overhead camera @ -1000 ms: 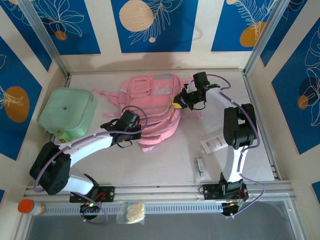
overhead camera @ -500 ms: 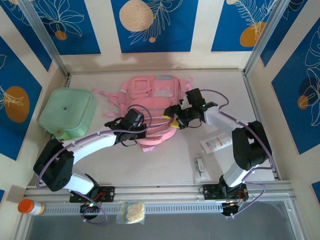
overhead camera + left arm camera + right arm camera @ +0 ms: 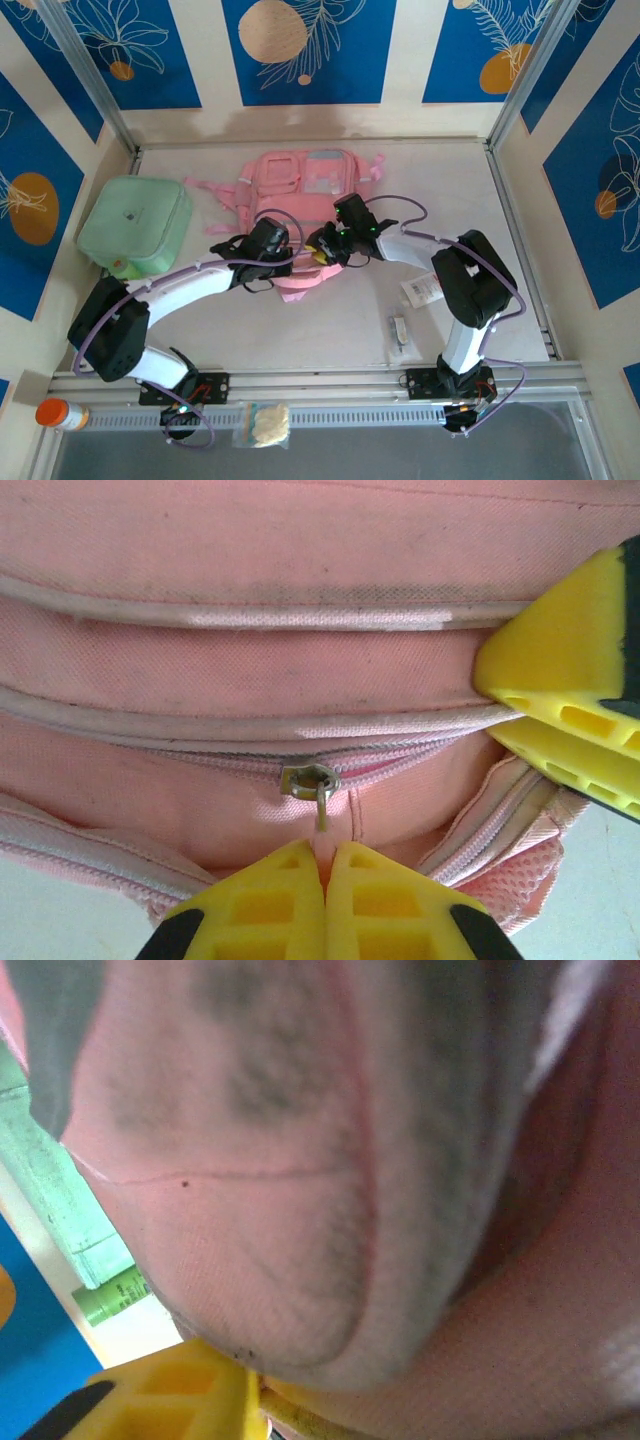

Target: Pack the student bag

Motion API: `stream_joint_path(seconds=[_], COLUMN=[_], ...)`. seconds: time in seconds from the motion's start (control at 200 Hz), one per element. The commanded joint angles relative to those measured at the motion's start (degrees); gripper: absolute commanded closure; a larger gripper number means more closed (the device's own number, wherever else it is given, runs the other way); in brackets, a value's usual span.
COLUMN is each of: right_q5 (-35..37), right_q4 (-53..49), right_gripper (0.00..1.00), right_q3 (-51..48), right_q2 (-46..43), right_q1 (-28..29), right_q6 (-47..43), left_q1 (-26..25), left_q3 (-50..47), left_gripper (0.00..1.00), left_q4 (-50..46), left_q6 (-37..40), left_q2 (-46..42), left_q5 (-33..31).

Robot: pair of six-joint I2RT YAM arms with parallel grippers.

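An orange-capped bottle lies at the left end of the near rail, and a plastic pouch lies near its middle. Past the rail the counter is bare from the left arm across to a small white item and a red-and-white packet beside the right arm. More bare counter runs along the right edge.

The student bag lies flat in the middle of the counter. At its near edge the left hand is pinched together on the zipper pull, just below the metal slider. Just to its right, the right hand meets the bag's piped seam with its fingers nearly together; I cannot tell whether it clamps fabric.

Well to the left, the mint-green case sits by the left wall, with a green bottle at its near edge. The bag's far end lies close to the back wall, with its straps trailing left.
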Motion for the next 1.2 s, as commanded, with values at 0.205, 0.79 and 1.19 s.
stream_joint_path(seconds=[0.205,0.79,1.19], right_q5=[-1.66,-24.81,-21.52], right_q4=[-7.15,-19.8,-27.95], right_gripper=[1.0,1.0,0.83], right_q3=[3.8,15.43,17.98], right_q2=[-2.0,0.61,0.1], right_q1=[-5.66,-22.82,-21.28], right_q6=[-15.8,-34.89,-40.52], left_q1=[-0.86,14.65,15.7], left_q3=[0.45,-0.73,-1.49], left_gripper=[1.0,1.0,1.0], left_q4=[-7.3,2.48,8.93], left_q6=[2.34,12.44,15.73], left_q2=[-4.68,-0.77,0.73], left_q5=[-3.23,-7.78,-0.06])
